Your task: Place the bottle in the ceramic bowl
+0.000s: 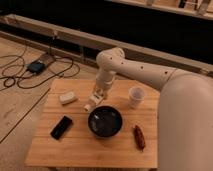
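Observation:
The ceramic bowl [105, 122] is round, glossy and dark, and sits in the middle of the wooden table [80, 150]. My gripper [98, 96] hangs just behind the bowl's far-left rim, pointing down. It is shut on the bottle [91, 104], a small pale cream bottle. The bottle slants down to the left from the fingers. Its lower end is well above the tabletop, just outside the bowl's rim.
A cream rectangular block [68, 97] lies at the table's back left. A flat black object [61, 127] lies left of the bowl. A white cup [136, 95] stands at the back right. A red object [139, 137] lies right of the bowl. Cables [20, 75] lie on the floor to the left.

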Controlling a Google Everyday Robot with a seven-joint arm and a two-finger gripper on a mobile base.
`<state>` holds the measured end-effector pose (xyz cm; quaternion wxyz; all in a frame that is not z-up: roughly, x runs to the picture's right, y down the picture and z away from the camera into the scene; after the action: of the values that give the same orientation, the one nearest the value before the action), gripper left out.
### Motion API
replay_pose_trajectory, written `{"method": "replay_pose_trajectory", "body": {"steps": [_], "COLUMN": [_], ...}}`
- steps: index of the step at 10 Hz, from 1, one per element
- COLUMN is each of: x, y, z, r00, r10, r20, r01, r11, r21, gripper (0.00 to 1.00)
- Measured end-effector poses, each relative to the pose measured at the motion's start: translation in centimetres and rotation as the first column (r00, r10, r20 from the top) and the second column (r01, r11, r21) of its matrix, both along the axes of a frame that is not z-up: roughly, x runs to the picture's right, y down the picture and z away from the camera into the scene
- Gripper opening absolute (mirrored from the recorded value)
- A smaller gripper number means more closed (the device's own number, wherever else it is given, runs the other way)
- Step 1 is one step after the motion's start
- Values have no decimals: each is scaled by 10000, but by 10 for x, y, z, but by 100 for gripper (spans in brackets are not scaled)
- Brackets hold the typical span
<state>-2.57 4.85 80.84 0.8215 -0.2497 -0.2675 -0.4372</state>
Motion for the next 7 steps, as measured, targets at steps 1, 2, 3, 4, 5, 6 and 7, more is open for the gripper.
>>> {"method": "replay_pose_trajectory", "body": {"steps": [1, 2, 3, 4, 5, 6, 7], "x": [-2, -5, -6, -8, -9, -9, -10], "y": [10, 25, 32, 44, 57, 64, 73], "z": [-11, -22, -27, -32, -36, -38, -39], "r00": [10000, 9999, 9998, 9997, 9995, 9991, 9983], "r10": [-8, -3, 2, -2, -83, -182, -338], "r20": [85, 156, 193, 255, 317, 384, 479], "r01": [10, 10, 9, 24, 121, 234, 413], "r11": [9999, 9990, 9983, 9961, 9926, 9899, 9856], "r21": [-166, -450, -590, -877, -1209, -1398, -1642], "gripper": [0, 0, 0, 0, 0, 0, 2]}}
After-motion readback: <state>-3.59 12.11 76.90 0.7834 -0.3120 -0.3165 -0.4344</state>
